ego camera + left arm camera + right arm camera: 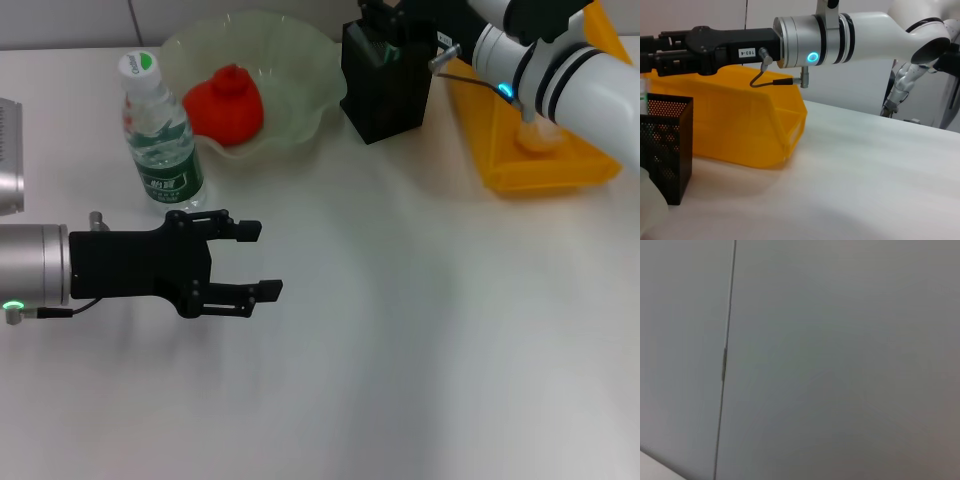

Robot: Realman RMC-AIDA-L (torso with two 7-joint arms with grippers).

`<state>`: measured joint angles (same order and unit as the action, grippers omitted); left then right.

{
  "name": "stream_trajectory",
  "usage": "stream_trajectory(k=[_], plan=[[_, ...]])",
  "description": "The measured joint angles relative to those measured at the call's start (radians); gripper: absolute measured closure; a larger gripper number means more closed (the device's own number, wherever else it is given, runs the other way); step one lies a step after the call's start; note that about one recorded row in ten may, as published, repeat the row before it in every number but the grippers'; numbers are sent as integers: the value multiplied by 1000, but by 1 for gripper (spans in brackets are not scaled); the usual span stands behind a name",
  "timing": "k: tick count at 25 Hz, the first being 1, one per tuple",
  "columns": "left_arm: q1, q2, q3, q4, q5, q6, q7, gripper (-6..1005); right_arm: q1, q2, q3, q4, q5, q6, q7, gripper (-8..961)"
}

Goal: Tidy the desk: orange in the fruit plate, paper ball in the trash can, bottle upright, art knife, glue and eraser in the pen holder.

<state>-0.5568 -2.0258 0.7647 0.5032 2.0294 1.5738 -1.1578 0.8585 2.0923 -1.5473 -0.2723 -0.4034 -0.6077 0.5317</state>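
Head view: I see my right gripper at 12 o'clock, directly over the pen holder.
Right claw: I cannot tell if it is spread or pinching anything.
Key relation: holder straight below the claw; trash can just beside at 3 o'clock.
Left gripper: spread, empty, parked at 9 o'clock.
Done, I judge: orange in plate, bottle upright.
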Motion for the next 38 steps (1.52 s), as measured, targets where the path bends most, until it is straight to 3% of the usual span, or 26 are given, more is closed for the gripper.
stream_trajectory(k=[2, 7, 13, 17, 21, 24, 25, 28, 32, 38], plan=[[0, 0, 1, 0, 0, 0, 0, 187, -9, 0, 0, -15, 0, -2, 8, 321], [0, 1, 3, 0, 0, 4, -1, 187, -53, 0, -3, -68, 0, -46, 49, 260], [-1, -3, 1, -5, -6, 21, -8, 186, -206, -16, -7, -172, -45, -336, 246, 187], [-1, -5, -2, -9, -8, 34, -9, 186, -334, -50, 13, -245, -177, -566, 448, 187], [9, -6, -7, -10, -10, 61, -9, 186, -404, -97, 108, -241, -374, -794, 605, 186], [15, -7, -13, -11, -12, 77, -9, 186, -420, -121, 230, -220, -605, -927, 684, 186], [17, -8, -18, -11, -12, 87, -9, 186, -421, -129, 304, -215, -754, -980, 725, 186], [19, -15, -51, -16, -14, 125, 2, 186, -421, -135, 359, -215, -881, -1010, 759, 187], [19, -19, -102, -57, -36, 191, 39, 186, -419, -140, 400, -216, -1037, -1027, 779, 187], [20, -20, -109, -154, -101, 225, 119, 187, -417, -135, 402, -222, -1172, -1023, 761, 187]])
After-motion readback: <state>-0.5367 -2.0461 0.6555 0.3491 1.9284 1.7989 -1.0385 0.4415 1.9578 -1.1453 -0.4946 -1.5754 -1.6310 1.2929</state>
